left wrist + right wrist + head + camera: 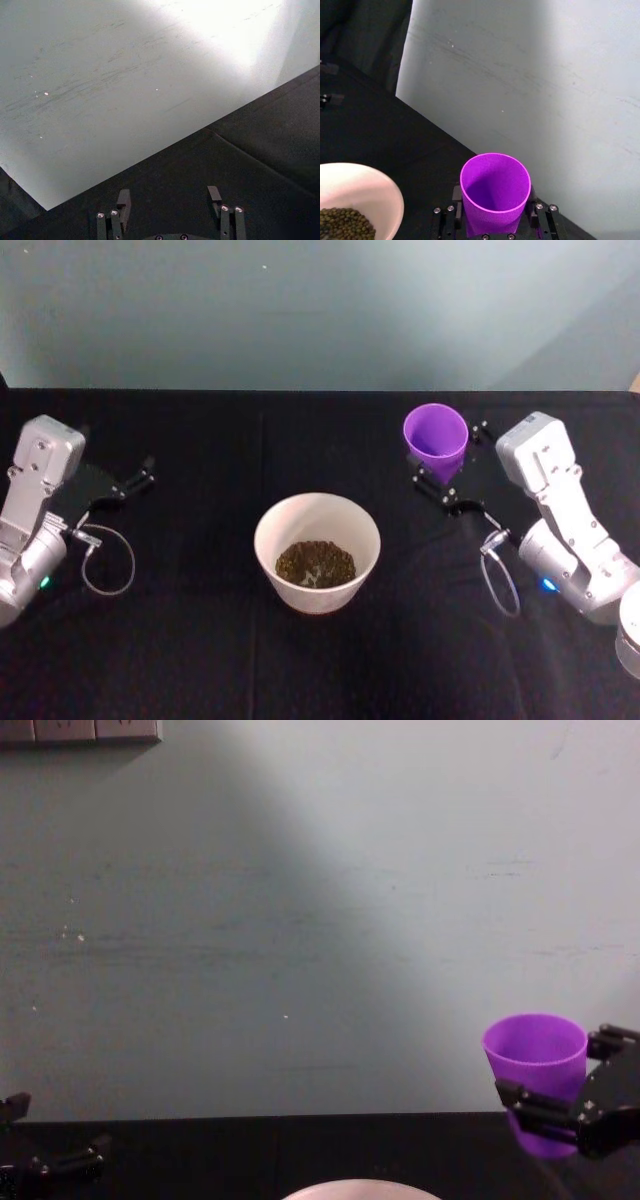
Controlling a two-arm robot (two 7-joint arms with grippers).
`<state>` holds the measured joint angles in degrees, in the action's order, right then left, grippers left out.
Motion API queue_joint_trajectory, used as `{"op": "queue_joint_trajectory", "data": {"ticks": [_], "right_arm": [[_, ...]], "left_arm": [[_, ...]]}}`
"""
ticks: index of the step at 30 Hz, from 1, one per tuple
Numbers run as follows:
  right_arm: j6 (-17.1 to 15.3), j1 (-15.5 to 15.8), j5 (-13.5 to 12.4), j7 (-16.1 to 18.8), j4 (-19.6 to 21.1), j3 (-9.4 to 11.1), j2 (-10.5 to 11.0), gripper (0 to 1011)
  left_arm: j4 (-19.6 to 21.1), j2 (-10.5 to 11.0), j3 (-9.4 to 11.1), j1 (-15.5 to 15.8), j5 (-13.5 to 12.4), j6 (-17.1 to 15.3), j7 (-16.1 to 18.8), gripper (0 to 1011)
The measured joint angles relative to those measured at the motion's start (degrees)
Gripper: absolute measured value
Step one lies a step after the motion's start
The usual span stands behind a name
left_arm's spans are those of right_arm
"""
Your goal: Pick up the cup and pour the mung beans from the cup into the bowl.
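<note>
The purple cup [436,440] stands upright between the fingers of my right gripper [450,455], which is shut on it, right of and behind the bowl. In the right wrist view the cup [495,192] looks empty inside, with my right gripper [495,201] closed on its sides. The chest view has the cup [537,1070] at the right edge in that gripper [565,1070]. The pinkish-white bowl [265,540] sits at the table's middle with mung beans [315,563] on its bottom. My left gripper [140,478] rests open at the far left, holding nothing.
Black cloth covers the table [200,640]; a pale wall rises behind it. A cable loop [108,565] hangs by the left arm and another [500,580] by the right arm. The bowl's rim [370,185] lies close beside the cup in the right wrist view.
</note>
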<state>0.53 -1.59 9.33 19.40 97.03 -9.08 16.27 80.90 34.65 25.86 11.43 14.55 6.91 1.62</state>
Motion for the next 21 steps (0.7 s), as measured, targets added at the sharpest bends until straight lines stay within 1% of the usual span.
{"op": "queue_joint_trajectory", "data": {"ticks": [3,4,6,7,8,9,10,11,13,15,16,17,21], "right_arm": [[0.97,-0.13,-1.49,0.06,-1.31,0.08,-0.01,729],[1.60,-0.24,-2.68,0.26,-2.20,0.19,-0.05,729],[2.12,-0.40,-3.88,0.62,-3.17,0.36,-0.10,729],[2.67,-0.64,-5.32,1.06,-4.18,0.56,-0.17,729],[2.90,-0.77,-5.99,1.30,-4.69,0.66,-0.18,729],[3.35,-1.02,-7.29,1.81,-5.63,0.81,-0.23,729],[3.35,-1.02,-7.29,1.81,-5.63,0.81,-0.23,729],[3.93,-1.45,-9.08,2.53,-6.99,1.05,-0.37,729],[4.31,-1.82,-10.55,3.18,-8.18,1.19,-0.48,729],[5.11,-2.86,-13.58,4.73,-11.10,1.26,-0.77,729],[5.11,-2.86,-13.58,4.73,-11.10,1.26,-0.77,729],[5.42,-3.42,-14.96,5.51,-12.55,1.24,-0.93,729],[5.95,-4.56,-17.96,7.15,-15.63,1.01,-1.37,729]], "left_arm": [[0.00,0.00,0.00,0.00,0.00,0.00,0.00,1000],[0.00,0.00,0.00,0.00,0.00,0.00,0.00,1000],[0.00,0.00,0.00,0.00,0.00,0.00,0.00,1000],[0.00,0.00,0.00,0.00,0.00,0.00,0.00,1000],[0.00,0.00,0.00,0.00,0.00,0.00,0.00,1000],[0.00,0.00,0.00,0.00,0.00,0.00,0.00,1000],[0.00,0.00,0.00,0.00,0.00,0.00,0.00,1000],[0.00,0.00,0.00,0.00,0.00,0.00,0.00,1000],[0.00,0.00,0.00,0.00,0.00,0.00,0.00,1000],[0.00,0.00,0.00,0.00,0.00,0.00,0.00,1000],[0.00,0.00,0.00,0.00,0.00,-0.01,0.00,1000],[0.00,0.00,0.00,0.00,0.00,0.00,0.00,1000],[0.00,0.00,0.00,0.00,0.00,0.00,0.00,1000]]}}
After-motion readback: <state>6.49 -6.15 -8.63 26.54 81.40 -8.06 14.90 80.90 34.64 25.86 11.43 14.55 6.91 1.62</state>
